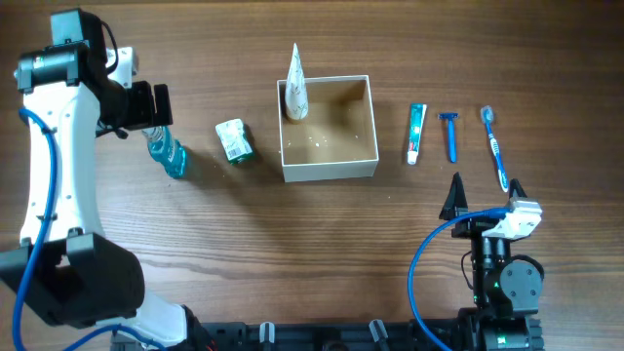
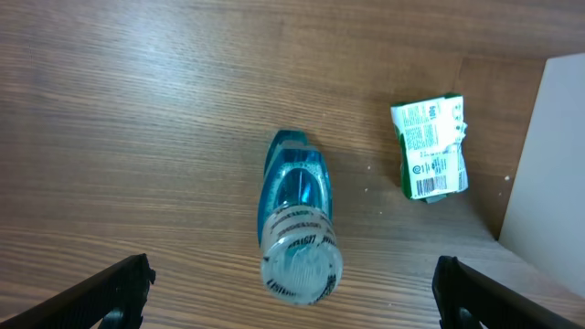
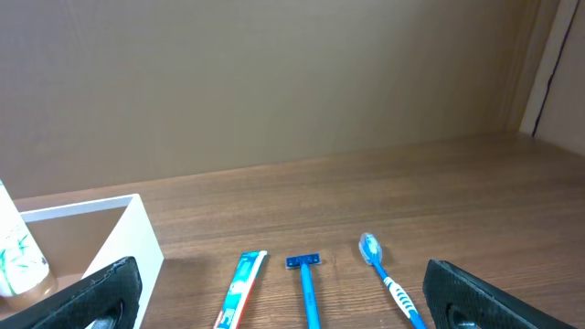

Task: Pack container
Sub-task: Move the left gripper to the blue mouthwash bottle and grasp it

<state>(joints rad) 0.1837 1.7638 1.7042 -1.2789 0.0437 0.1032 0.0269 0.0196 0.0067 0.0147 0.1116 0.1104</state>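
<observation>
Bottle pick-up looks next: left of the container (image 1: 329, 170), the wide-open, empty left gripper (image 2: 292, 274) hovers over the bottle (image 2: 294, 215) and must descend; the right gripper (image 1: 485, 188) is likewise open and empty.

No text was legible in any view. The small crumpled green-and-white packet (image 2: 430, 146) on the tabletop (image 2: 137, 110) carried a white label panel with fine print and a barcode; the characters and digits were too small to read. The clear blue plastic bottle (image 2: 295, 219) had dark print lines on a band near its cap, too blurred to read. The white-and-teal toothpaste tube (image 1: 415, 134) showed coloured graphics, but the lettering couldn't be resolved from the overhead or right wrist views. The white cone-shaped tube (image 1: 295, 86) in the white-walled square box (image 1: 329, 172) showed only green markings, with no words made out.
</observation>
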